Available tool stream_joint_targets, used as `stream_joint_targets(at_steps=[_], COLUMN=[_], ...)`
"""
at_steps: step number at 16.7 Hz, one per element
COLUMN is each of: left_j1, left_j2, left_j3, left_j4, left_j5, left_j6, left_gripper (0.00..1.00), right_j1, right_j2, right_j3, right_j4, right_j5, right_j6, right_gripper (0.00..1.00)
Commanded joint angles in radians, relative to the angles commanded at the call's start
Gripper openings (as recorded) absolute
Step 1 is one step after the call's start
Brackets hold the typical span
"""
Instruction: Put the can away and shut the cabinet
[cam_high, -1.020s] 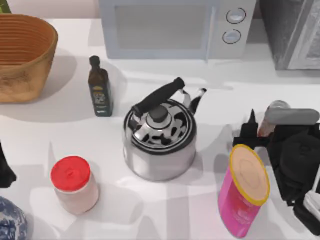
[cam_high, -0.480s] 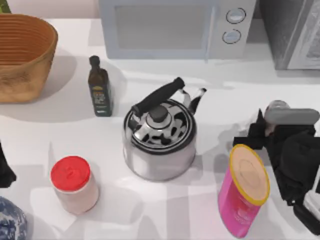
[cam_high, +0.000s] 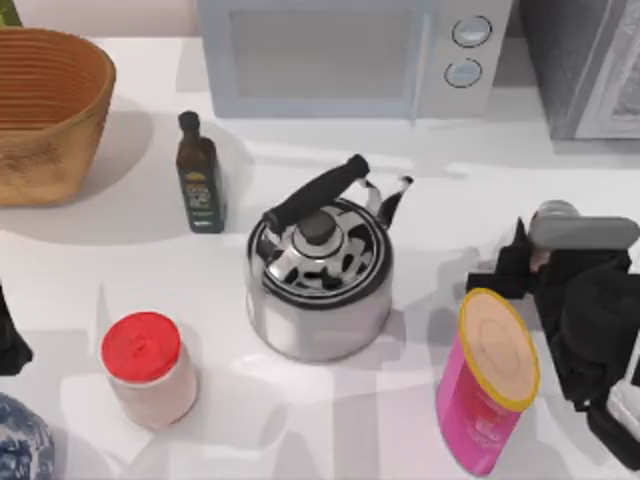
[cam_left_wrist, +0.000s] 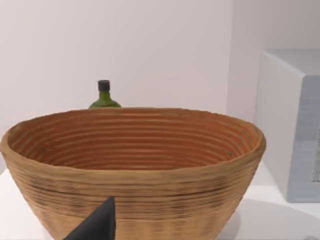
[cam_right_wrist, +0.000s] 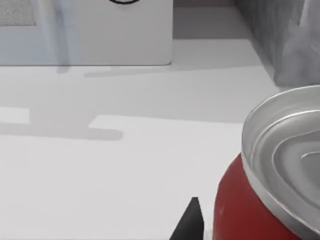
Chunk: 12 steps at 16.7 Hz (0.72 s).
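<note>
In right gripper (cam_high: 522, 262), the can (cam_right_wrist: 260, 200)

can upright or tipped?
Upright: the can stands on the table with its silver top facing up, in the right gripper.

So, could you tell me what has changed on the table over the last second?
The right gripper, at the top view's right side, closed its fingers on the can; it has now taken hold. The can, kettle, pink canister, red-lidded jar, bottle and basket stayed put, and the left arm stayed parked at the left edge.
</note>
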<state>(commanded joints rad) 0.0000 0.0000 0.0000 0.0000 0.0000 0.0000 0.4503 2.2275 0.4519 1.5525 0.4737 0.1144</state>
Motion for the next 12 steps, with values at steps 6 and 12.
stream_joint_targets(at_steps=[6,12], left_j1=[0.000,0.000], left_j2=[0.000,0.000], left_j3=[0.000,0.000], left_j4=[0.000,0.000], left_j5=[0.000,0.000], left_j6=[0.000,0.000], left_gripper=[1.00,1.00], right_j1=[0.002,-0.001], right_j2=[-0.148,-0.491], right_j3=[0.016,0.063], right_j4=[-0.162,-0.572], right_j5=[-0.005,-0.006], right_j6=[-0.001,0.001], right_gripper=[0.00,0.00])
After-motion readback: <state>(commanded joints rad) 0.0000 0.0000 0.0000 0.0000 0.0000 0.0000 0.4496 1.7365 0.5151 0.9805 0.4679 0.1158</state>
